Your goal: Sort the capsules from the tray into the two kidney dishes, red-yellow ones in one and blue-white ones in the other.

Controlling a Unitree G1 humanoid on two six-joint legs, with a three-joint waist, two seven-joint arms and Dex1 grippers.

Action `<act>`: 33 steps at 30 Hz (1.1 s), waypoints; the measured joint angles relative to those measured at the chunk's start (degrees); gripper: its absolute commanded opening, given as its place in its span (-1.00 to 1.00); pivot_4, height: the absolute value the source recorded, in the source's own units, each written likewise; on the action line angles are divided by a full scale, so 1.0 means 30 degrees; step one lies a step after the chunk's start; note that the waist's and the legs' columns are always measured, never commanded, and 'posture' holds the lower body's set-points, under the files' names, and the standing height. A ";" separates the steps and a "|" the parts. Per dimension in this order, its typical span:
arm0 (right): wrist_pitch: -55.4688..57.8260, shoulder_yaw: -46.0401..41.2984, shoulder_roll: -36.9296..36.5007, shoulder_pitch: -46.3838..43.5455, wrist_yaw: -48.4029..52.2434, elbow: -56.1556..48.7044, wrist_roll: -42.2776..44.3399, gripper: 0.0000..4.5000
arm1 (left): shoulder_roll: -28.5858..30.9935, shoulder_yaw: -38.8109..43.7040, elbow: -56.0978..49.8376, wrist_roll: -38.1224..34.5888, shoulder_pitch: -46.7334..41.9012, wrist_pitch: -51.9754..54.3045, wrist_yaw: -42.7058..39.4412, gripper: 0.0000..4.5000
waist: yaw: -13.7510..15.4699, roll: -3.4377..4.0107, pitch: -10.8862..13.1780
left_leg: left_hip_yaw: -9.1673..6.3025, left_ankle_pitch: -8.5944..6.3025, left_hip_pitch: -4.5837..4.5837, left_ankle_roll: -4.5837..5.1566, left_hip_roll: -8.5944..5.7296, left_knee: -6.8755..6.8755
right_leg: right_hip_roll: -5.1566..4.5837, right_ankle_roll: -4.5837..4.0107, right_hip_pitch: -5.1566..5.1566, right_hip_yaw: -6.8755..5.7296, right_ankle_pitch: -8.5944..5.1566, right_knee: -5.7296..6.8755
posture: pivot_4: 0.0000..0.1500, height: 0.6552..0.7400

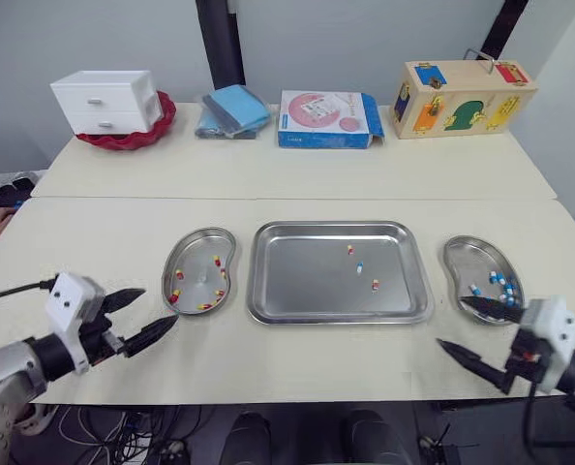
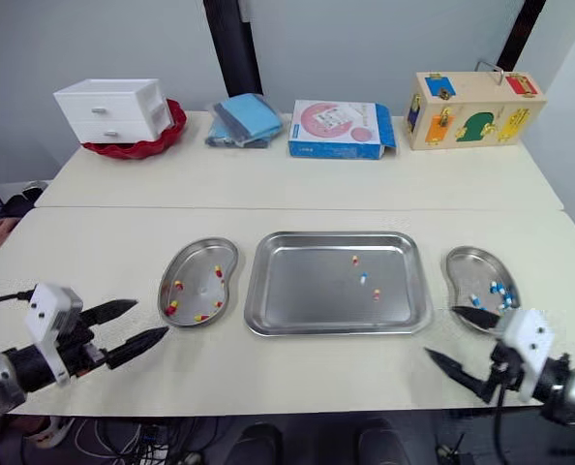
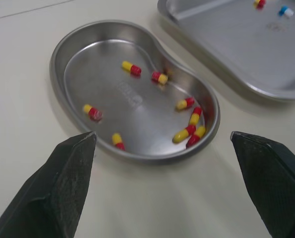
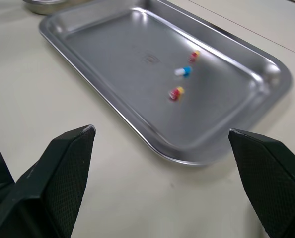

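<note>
At the table's [image 1: 317, 174] front edge, left gripper [image 1: 160, 306] and right gripper [image 1: 450, 322] gape empty, while the box [image 1: 324, 118] bears unreadable print.

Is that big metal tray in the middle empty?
No, the tray has three pills lying in it: two red-yellow capsules and one blue-white capsule.

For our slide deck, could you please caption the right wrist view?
Open right end effector poised before the rectangular stainless-steel tray, which holds two red-yellow capsules and one blue-white capsule.
</note>
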 measured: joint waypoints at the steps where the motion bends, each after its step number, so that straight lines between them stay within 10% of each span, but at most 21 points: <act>1: -0.0062 -0.0561 -0.0352 0.0279 0.0513 0.0568 -0.0035 1.00 | -0.0030 0.0200 0.0252 0.0183 0.0482 -0.0442 -0.0169 0.99 | 0.0004 0.0001 0.0000 | 0.0009 -0.0001 0.0000 0.0000 -0.0004 0.0000 | -0.0004 -0.0002 0.0000 0.0005 -0.0002 -0.0003 | 1.00 1.00; 12: -0.2471 -0.3451 -0.1777 0.1750 0.3862 0.7585 -0.2204 1.00 | -0.1160 0.0850 0.2618 0.1149 0.3299 -0.4043 -0.0809 0.99 | 0.0012 -0.0042 -0.0002 | 0.0027 -0.0003 0.0004 0.0003 -0.0002 -0.0003 | -0.0004 -0.0054 -0.0004 0.0018 -0.0041 -0.0013 | 1.00 1.00; 33: -0.3946 -0.3164 -0.2347 0.0071 0.4857 0.9991 -0.3482 1.00 | -0.1786 0.0616 0.0038 0.0894 0.4158 -0.3900 -0.0008 0.99 | -0.0003 -0.0035 -0.0003 | 0.0039 -0.0004 0.0007 0.0001 -0.0003 -0.0002 | -0.0003 -0.0011 0.0000 0.0029 -0.0020 -0.0014 | 1.00 1.00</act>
